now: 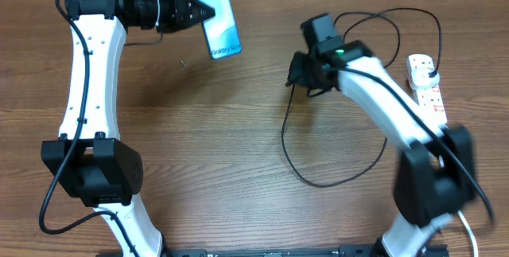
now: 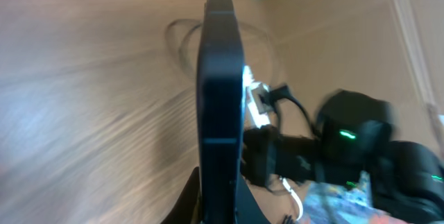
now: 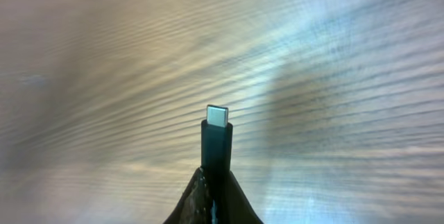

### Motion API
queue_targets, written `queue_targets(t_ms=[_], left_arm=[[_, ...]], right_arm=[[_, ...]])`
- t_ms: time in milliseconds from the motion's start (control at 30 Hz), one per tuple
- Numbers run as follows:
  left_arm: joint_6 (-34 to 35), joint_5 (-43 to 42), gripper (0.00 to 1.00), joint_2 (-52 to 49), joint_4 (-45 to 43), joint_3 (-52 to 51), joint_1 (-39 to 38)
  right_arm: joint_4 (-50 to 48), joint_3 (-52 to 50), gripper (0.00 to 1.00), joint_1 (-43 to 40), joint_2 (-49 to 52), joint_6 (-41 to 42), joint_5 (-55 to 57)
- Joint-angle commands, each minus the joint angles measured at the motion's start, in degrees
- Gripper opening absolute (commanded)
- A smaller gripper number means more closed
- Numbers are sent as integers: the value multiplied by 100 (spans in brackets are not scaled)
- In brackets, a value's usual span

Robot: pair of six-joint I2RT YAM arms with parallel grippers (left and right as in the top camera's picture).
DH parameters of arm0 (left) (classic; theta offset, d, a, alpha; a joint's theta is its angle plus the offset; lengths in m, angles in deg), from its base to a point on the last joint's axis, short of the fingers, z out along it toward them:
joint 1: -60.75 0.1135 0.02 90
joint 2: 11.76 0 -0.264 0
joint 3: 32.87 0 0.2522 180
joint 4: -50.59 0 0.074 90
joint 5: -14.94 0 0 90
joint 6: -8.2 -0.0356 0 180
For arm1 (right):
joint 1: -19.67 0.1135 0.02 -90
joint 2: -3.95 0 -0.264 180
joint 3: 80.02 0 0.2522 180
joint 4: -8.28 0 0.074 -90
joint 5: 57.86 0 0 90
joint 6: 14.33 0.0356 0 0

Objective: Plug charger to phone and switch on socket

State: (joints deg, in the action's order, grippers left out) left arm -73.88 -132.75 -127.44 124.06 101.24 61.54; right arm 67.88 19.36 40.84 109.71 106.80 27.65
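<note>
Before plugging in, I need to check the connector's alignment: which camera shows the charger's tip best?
The right wrist view: the charger's tip sits centred and sharp, pinched in the right claw. Overhead shows only the cable trailing from that claw, tip hidden. The left wrist view mainly shows the phone edge-on.

The phone point(image 1: 216, 14) has a pale blue-white screen and a dark edge. The charger point(image 1: 283, 134) is black with a silvery tip. The socket point(image 1: 432, 96) is white with red marks. The tabletop point(image 1: 223, 130) is brown with streaky wood grain
</note>
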Motion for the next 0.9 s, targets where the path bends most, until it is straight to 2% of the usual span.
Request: queue_targets(t_ms=[0, 67, 100, 167, 267, 400, 467, 867], left_arm=[[-214, -1655, 4, -28, -603, 61, -7], [-142, -2068, 4, -28, -1016, 61, -7], [155, -2186, 4, -28, -1300, 61, -7], [153, -2188, 4, -28, -1311, 61, -13], [-175, -2135, 4, -28, -990, 61, -24], [-728, -1449, 4, -28, -308, 61, -144], [-970, -1366, 4, -28, -122, 61, -264], [-1073, -1246, 4, -28, 229, 61, -507]], right_arm=[[269, 188, 4, 149, -979, -671, -221], [496, 188, 4, 293, -1226, -949, -612], [597, 188, 4, 568, -1357, -1169, -763], [581, 188, 4, 866, -1403, -1217, -756], [531, 190, 4, 1292, -1445, -1150, -337], [551, 256, 4, 1530, -1598, -1147, -144], [636, 264, 4, 1628, -1694, -1147, -11], [387, 264, 4, 1794, -1716, -1150, -7]])
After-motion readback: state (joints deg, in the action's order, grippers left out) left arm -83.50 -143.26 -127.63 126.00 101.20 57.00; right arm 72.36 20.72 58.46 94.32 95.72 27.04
